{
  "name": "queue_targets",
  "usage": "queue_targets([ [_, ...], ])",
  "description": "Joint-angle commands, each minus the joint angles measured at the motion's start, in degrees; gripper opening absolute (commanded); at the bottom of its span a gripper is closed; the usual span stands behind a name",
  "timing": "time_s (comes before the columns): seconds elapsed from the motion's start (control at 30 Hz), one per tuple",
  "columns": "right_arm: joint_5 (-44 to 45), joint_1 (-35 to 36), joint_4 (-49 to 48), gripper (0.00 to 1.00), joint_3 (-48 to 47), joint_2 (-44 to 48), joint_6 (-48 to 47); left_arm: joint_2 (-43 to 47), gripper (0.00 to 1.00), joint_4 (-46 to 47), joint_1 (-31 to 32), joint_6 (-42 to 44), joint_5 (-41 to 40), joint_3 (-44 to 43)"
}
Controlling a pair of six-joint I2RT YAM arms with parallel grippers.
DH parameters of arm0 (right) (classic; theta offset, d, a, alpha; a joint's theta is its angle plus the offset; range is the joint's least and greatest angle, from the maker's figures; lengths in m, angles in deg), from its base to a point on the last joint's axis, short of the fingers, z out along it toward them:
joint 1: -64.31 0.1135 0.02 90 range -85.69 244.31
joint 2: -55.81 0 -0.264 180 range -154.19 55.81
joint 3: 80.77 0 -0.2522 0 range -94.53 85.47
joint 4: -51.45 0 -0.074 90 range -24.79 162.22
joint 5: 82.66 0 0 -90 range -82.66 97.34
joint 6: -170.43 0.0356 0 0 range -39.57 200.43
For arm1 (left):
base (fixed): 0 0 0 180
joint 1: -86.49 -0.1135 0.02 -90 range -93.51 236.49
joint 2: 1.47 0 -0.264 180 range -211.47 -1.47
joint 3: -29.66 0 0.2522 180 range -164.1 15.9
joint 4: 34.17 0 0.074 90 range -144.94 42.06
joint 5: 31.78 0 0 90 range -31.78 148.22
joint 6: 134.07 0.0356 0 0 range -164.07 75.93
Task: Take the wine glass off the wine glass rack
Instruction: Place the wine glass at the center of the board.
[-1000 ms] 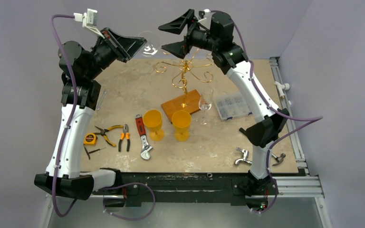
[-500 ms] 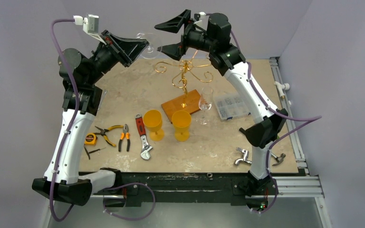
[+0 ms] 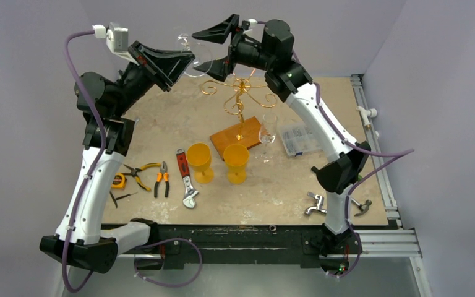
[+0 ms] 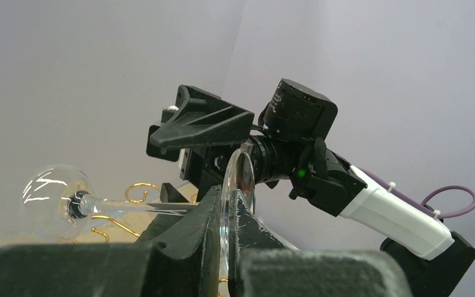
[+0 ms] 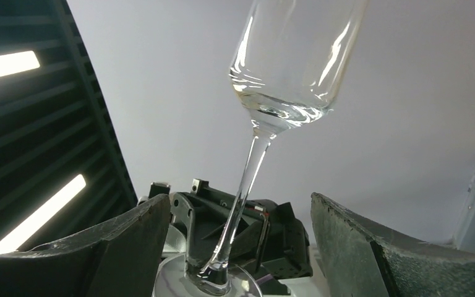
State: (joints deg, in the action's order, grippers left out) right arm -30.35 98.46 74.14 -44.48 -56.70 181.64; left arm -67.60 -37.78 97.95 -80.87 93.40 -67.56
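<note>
While the left gripper point(image 4: 226, 213) is clenched flat on the thin round foot of the wine glass point(image 4: 55, 198), its rough black fingers point(image 4: 188, 238) pinching the disc edge-on, the slim stem runs off sideways to a clear rounded bowl that catches white glints. Facing it, the right gripper point(image 3: 199, 51) is spread wide and grasps nothing. In its wrist view the stem rises between two grainy, wedge-shaped fingers point(image 5: 371, 247) with bare space on both sides, though whether the lower finger brushes the glass in the top view is hard to say. Both grippers meet high in the air near the back wall, so the glass hangs off the rack point(image 3: 240, 102), above and a little left of its top curls and apparently apart from them. The rack is thin golden wire, with spiral arms curling out from a straight stem, planted on an orange-brown wooden slab. Beside that slab a second clear stemmed glass point(image 3: 267, 133) stands upright, and in front of it two yellow goblets point(image 3: 200, 161) stand side by side. Farther left on the mottled beige tabletop point(image 3: 179, 117) lie a red-handled wrench point(image 3: 185, 176), orange-handled pliers point(image 3: 161, 179) and a yellow tape measure point(image 3: 117, 180). To the right sits a clear plastic box point(image 3: 300, 137) with small compartments.
</note>
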Motion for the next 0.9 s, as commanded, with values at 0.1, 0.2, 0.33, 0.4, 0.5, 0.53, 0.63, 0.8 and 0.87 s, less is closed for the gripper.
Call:
queue_targets([
  [0.1, -1.28, 1.22, -3.98, 0.75, -2.30, -0.76, 2.35, 2.03, 0.00, 10.13, 1.17, 3.42, 0.36, 0.75],
  [0.2, -1.34, 1.63, -4.66, 0.72, -2.46, -1.17, 2.81, 2.21, 0.00, 10.12, 1.28, 3.77, 0.29, 0.97],
  [0.33, -1.64, 2.28, -5.45, 0.70, -3.20, -1.77, 3.56, 2.40, 0.00, 10.24, 1.37, 4.03, 0.16, 1.15],
  [0.4, -1.47, 2.52, -5.50, 0.65, -3.63, -2.00, 3.67, 2.36, 0.00, 10.17, 1.37, 4.13, 0.05, 1.11],
  [0.5, -1.01, 2.81, -5.75, 0.61, -3.67, -1.84, 4.03, 2.56, 0.00, 9.93, 1.45, 4.22, -0.02, 1.11],
  [0.53, -0.87, 2.81, -5.98, 0.61, -3.67, -1.90, 4.12, 2.58, 0.00, 9.97, 1.46, 4.26, -0.02, 1.11],
  [0.63, -0.72, 3.11, -6.69, 0.58, -3.77, -2.00, 4.60, 2.54, 0.00, 9.82, 1.53, 4.26, -0.16, 1.02],
  [0.8, -0.19, 3.37, -6.82, 0.53, -3.65, -1.76, 4.62, 2.41, 0.00, 9.89, 1.83, 4.26, -0.24, 1.02],
  [0.87, -0.02, 3.45, -7.06, 0.52, -3.71, -1.75, 4.73, 2.39, 0.00, 9.89, 1.96, 4.26, -0.33, 1.18],
])
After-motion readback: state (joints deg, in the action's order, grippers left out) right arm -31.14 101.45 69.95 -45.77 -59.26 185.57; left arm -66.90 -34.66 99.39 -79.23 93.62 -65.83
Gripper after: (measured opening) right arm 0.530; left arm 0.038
